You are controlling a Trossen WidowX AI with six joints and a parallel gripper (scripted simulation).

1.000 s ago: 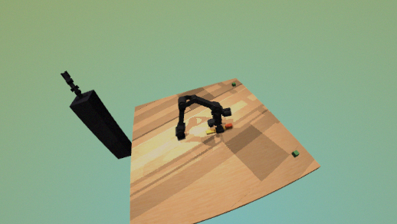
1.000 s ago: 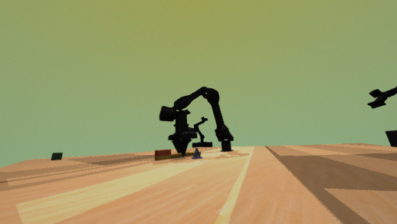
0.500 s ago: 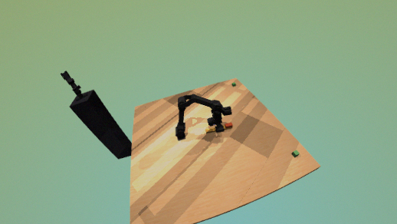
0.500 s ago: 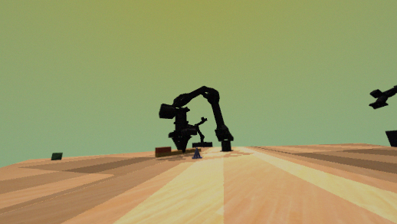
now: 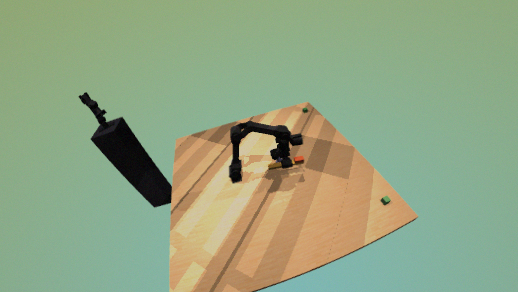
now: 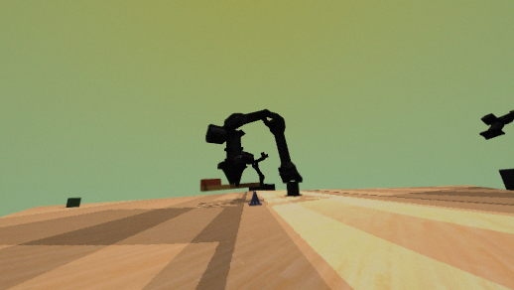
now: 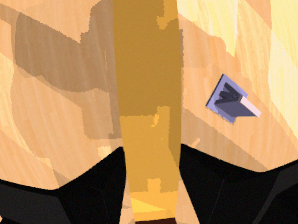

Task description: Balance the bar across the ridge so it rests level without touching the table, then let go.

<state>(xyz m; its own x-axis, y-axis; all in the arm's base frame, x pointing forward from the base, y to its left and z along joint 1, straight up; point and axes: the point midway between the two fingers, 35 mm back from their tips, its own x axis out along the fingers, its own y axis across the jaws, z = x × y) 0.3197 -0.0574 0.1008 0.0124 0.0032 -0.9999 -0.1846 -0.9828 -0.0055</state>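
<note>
The yellow-brown bar [image 5: 274,165] [image 6: 250,186] [image 7: 149,75] is held off the table, nearly level in the exterior view. An orange-red block [image 5: 299,159] [image 6: 210,182] sits on one end; only its dark edge shows at the bottom of the wrist view. My gripper [image 5: 286,164] [image 6: 235,185] [image 7: 150,152] is shut on the bar, nearer the block end. The small blue-violet ridge [image 6: 254,200] [image 7: 232,103] stands on the table, lower than the bar and to its right in the wrist view. The bar is not over it there. In the top view the arm mostly hides the ridge.
The wooden table [image 5: 320,215] [image 6: 164,268] bears a green cube [image 5: 385,200] near its right edge and another green cube [image 5: 305,110] at its far corner. One green cube [image 6: 73,202] shows at left in the exterior view. A black pedestal [image 5: 132,162] with a small arm stands beside the table.
</note>
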